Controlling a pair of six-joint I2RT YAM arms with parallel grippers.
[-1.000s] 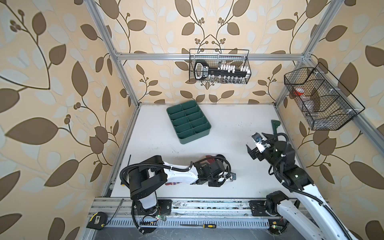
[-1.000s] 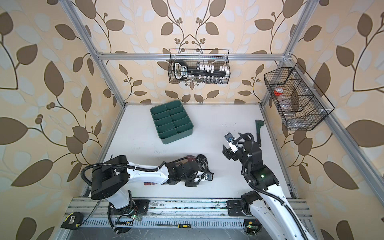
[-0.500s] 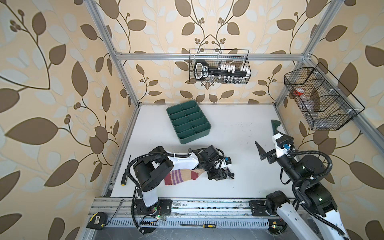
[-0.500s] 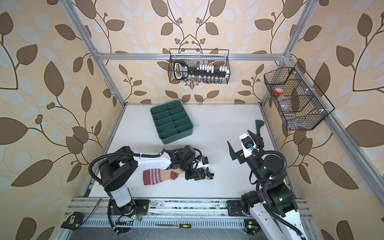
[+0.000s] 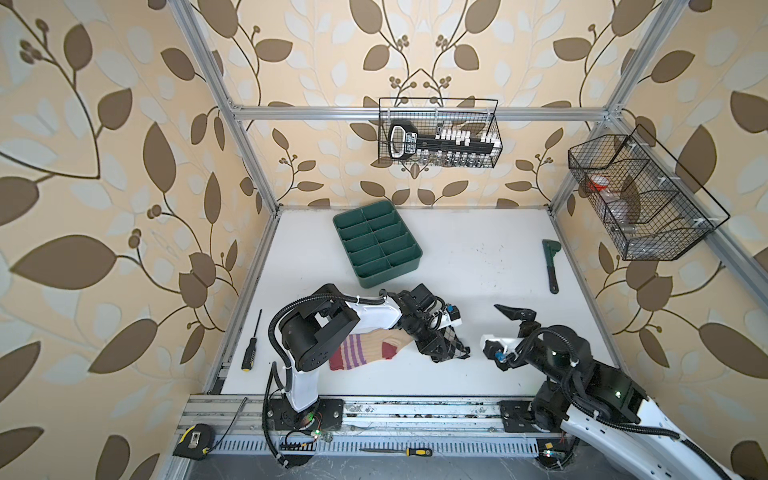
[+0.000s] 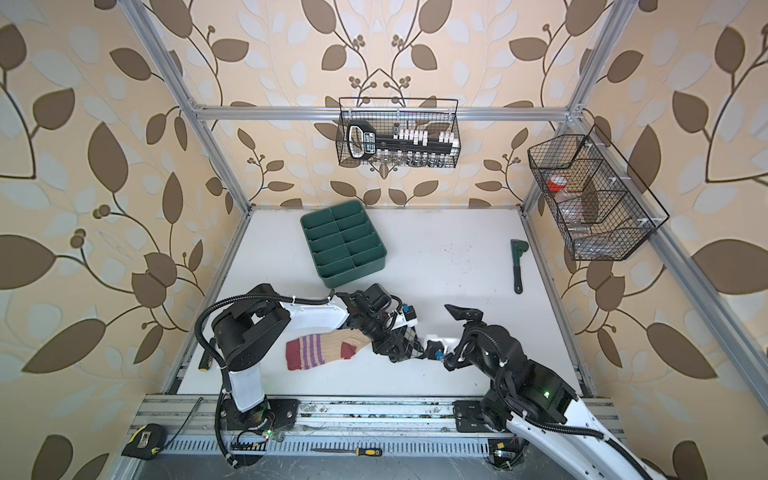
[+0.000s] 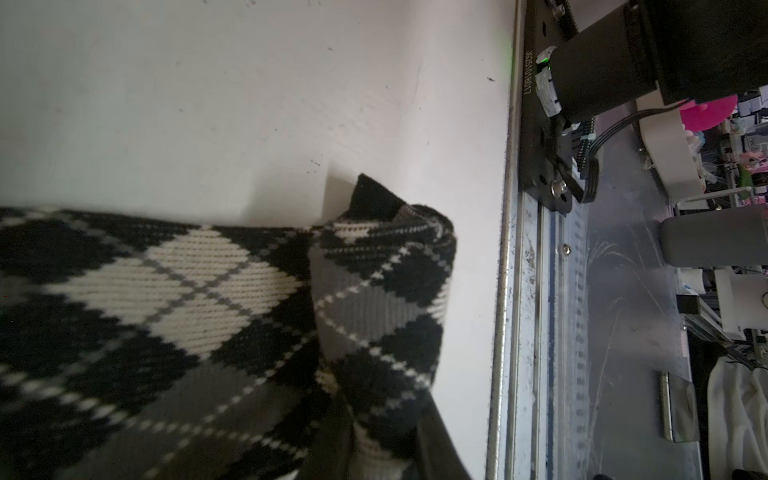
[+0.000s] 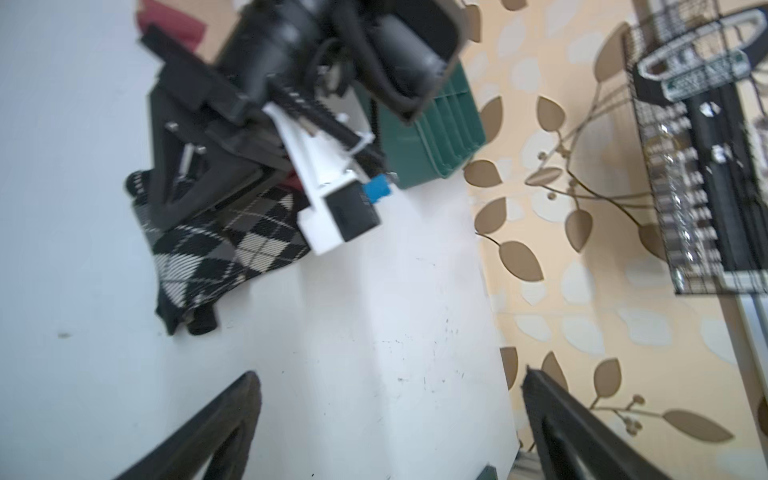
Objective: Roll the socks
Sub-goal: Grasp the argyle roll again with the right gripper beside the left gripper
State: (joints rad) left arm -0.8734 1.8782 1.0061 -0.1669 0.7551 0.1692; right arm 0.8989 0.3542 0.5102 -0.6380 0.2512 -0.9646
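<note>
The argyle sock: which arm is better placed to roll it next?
Left. The left gripper is clamped on the argyle sock; the right gripper stands open beside it, holding nothing.

The table (image 5: 478,257) lies bare between the green tray (image 5: 390,276) and the wrench (image 5: 550,266); nearer the front, the socks (image 5: 365,349) and left gripper (image 5: 440,348) block the middle.

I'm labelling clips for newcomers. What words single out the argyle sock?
From the green tray on the white table, come toward the front edge. The argyle sock lies bunched at the left gripper, beside the beige striped sock; it alone is black with pale diamonds.
</note>
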